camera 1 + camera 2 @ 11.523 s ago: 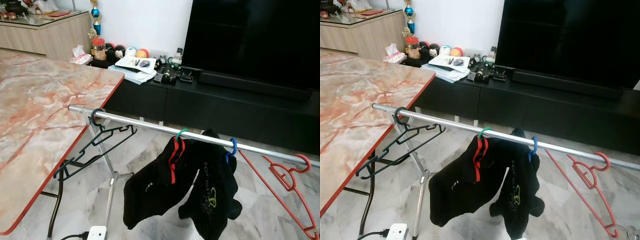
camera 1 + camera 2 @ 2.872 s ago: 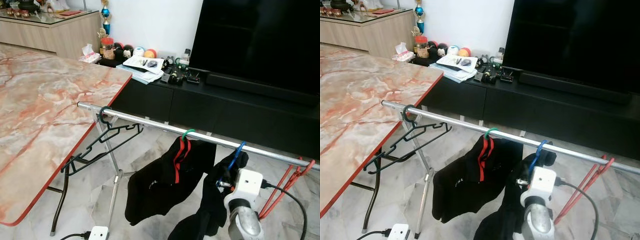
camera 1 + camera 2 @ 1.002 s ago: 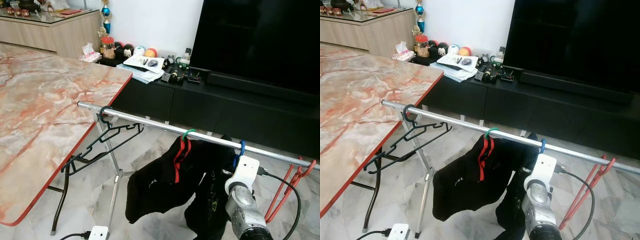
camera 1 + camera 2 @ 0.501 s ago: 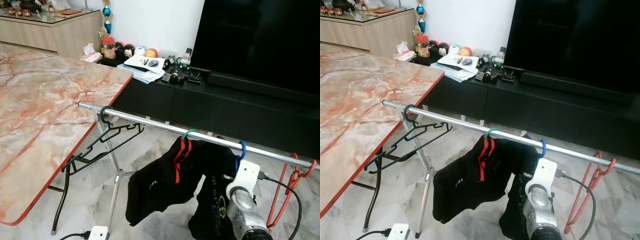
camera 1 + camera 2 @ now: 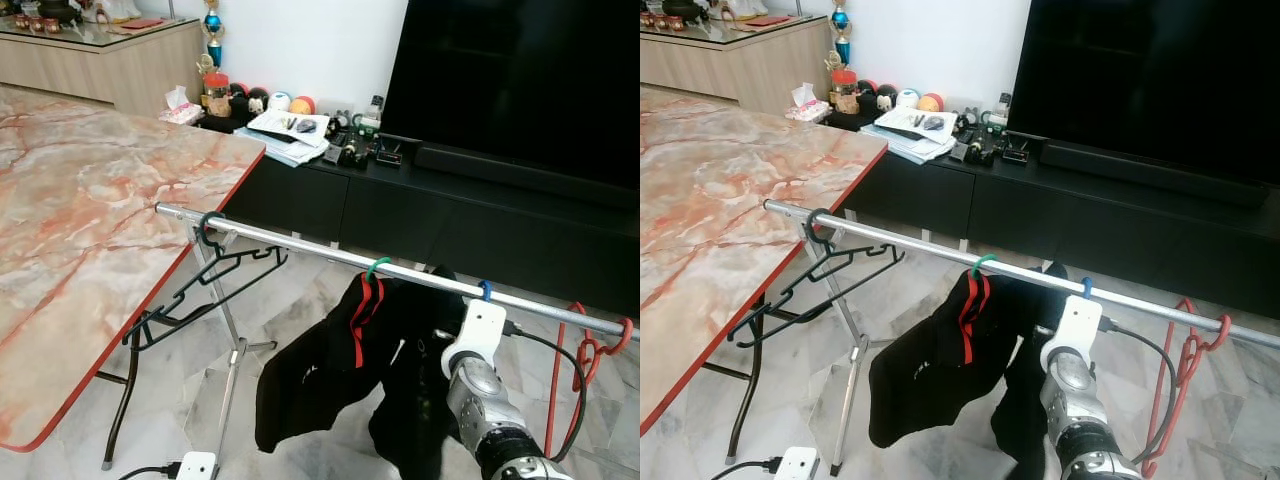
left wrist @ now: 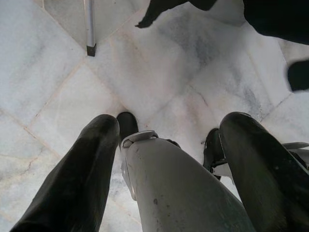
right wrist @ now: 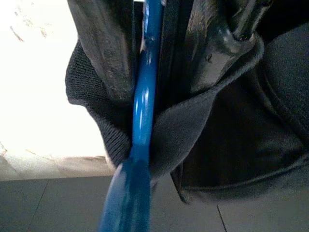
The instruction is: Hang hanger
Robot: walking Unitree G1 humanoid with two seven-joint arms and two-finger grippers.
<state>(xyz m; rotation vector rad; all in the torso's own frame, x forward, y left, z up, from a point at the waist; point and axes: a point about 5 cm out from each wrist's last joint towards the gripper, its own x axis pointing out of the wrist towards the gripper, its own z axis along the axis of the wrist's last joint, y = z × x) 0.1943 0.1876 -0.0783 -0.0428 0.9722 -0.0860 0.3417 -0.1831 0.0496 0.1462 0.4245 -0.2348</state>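
A silver rail [image 5: 300, 245] runs across on a folding stand. From it hang an empty black hanger [image 5: 215, 265], a green-hooked hanger with a black, red-trimmed garment [image 5: 345, 350], and a blue hanger whose hook [image 5: 485, 290] sits over the rail with a black garment [image 5: 415, 400]. A red hanger [image 5: 585, 350] hangs at the rail's right end. Just below the blue hook is my right arm's white wrist [image 5: 480, 330]. My right gripper [image 7: 157, 92] is shut on the blue hanger's neck [image 7: 142, 111] at the garment collar. My left gripper [image 6: 169, 121] hangs open over the floor.
A marble table [image 5: 80, 230] with a red edge stands on the left, close to the rail's left end. Behind the rail is a black TV console [image 5: 450, 210] with clutter and a large TV. My left arm's white wrist is above the tiled floor.
The blue hook went from tilted to more upright over the rail. My right wrist rose close under the rail. The black garment and the red hanger swung.
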